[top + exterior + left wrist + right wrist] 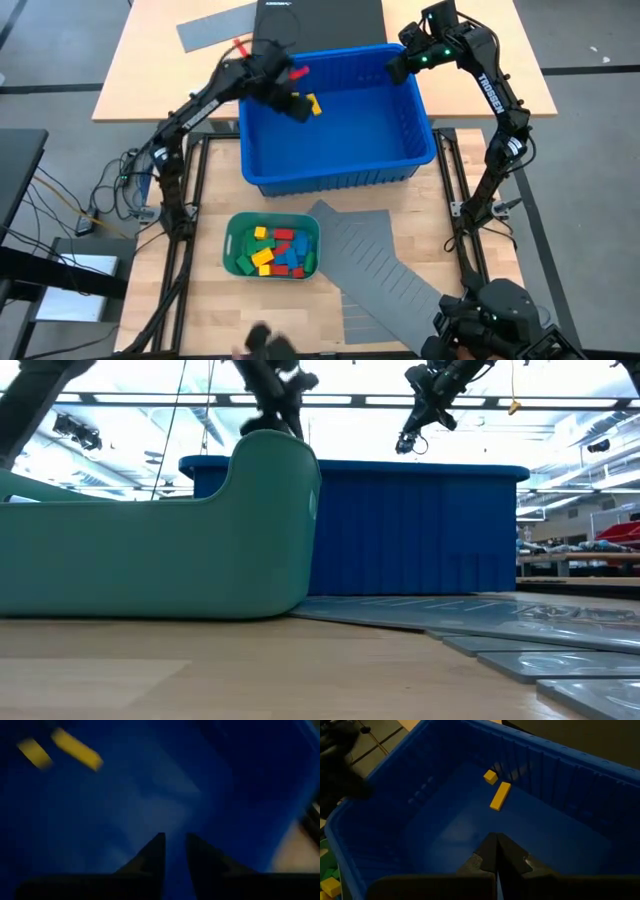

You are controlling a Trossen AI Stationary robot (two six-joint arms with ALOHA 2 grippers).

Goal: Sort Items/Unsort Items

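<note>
While two yellow blocks point(500, 795) are lying in the blue bin point(420, 150), the left gripper point(174, 851), fingers slightly spread and empty, is hovering above; it should be returning to the teal tray point(232, 240) for more blocks.

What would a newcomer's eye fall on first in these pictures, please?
The big blue bin at the table's middle, with two yellow blocks on its floor. The left gripper hangs over them; the right gripper hovers shut at the far rim. Nearer, a teal tray holds mixed blocks.
</note>
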